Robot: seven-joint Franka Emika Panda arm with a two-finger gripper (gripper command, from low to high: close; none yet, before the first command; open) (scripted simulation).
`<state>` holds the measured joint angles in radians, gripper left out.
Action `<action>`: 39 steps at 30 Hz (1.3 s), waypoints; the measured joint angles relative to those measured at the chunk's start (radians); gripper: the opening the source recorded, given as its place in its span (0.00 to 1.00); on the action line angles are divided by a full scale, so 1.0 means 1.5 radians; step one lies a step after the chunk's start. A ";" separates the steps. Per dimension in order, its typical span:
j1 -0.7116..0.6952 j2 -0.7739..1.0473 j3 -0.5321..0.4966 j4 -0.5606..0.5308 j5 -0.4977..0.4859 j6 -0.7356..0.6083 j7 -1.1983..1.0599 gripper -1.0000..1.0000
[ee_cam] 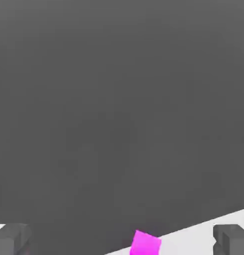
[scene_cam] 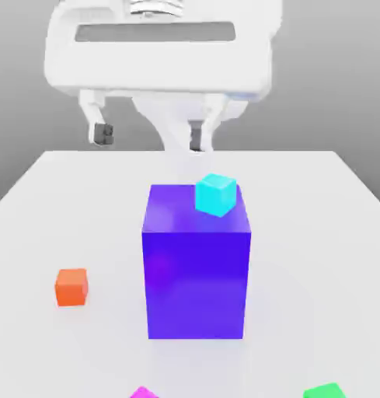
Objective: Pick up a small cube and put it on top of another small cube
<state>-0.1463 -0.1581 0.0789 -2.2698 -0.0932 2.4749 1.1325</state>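
1. The table (scene_cam: 317, 233) is a smooth, matte white slab with a straight far edge, spreading under the block and the orange cube.
2. The gripper (scene_cam: 150, 135) hangs above and beyond the block, its glossy white, rounded body carrying two slim fingers with dark, blocky pads (scene_cam: 103, 134). They stand wide apart.
3. The block (scene_cam: 196, 284) is a tall, crisp-edged box in saturated blue-violet, upright on the table. Its front is flat, with a faint purplish bloom toward the exterior view's left; its top is slightly paler.
4. The cyan cube (scene_cam: 215, 195) has flat, bright faces and sits turned at an angle on the block's top, toward the exterior view's right.
5. The orange cube (scene_cam: 71, 288) rests on the table apart from the block, on the exterior view's left, its side face a redder tone.
6. The green cube (scene_cam: 325, 392) is cut off by the exterior view's lower edge, toward the right.
7. The pink cube (scene_cam: 144, 393), vivid magenta and plain-faced, is at that same lower edge, left of the green one. The hand view catches it beside a smooth dark grey expanse (ee_cam: 119, 114), possibly a surface in shade.
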 joint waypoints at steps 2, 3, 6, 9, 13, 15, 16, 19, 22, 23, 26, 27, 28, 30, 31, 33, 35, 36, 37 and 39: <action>-0.006 0.048 -0.001 0.002 -0.005 0.013 0.024 0.50; -0.006 0.072 -0.004 0.003 -0.007 0.020 0.035 0.50; -0.012 0.144 -0.007 0.007 -0.008 0.040 0.066 0.50; -0.014 0.216 -0.010 0.010 -0.003 0.061 0.093 0.50; -0.017 0.310 -0.014 0.014 0.016 0.089 0.120 0.50; -0.019 0.357 -0.014 0.017 0.026 0.107 0.129 0.50; -0.019 0.381 -0.015 0.021 0.027 0.122 0.132 0.50; -0.015 0.454 -0.021 0.036 0.023 0.175 0.138 0.50; -0.014 0.467 -0.023 0.039 0.022 0.185 0.139 0.00; -0.014 0.467 -0.023 0.039 0.022 0.186 0.139 0.00; -0.013 0.473 -0.023 0.040 0.021 0.191 0.140 0.00; -0.014 0.464 -0.022 0.038 0.022 0.184 0.139 0.00; -0.015 0.447 -0.021 0.034 0.024 0.171 0.138 0.00; -0.018 0.404 -0.017 0.025 0.028 0.138 0.134 0.00; -0.019 0.382 -0.015 0.020 0.031 0.120 0.132 0.00; 0.003 0.364 0.006 0.025 0.024 0.094 0.126 0.00; 0.034 0.356 0.032 0.034 0.014 0.073 0.119 0.00; 0.050 0.352 0.046 0.040 0.008 0.063 0.116 0.00; 0.067 0.349 0.059 0.045 0.002 0.053 0.113 0.00; 0.100 0.341 0.086 0.056 -0.011 0.033 0.107 0.00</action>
<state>0.0039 0.3538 0.2079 -2.1856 -0.1097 2.5248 1.2926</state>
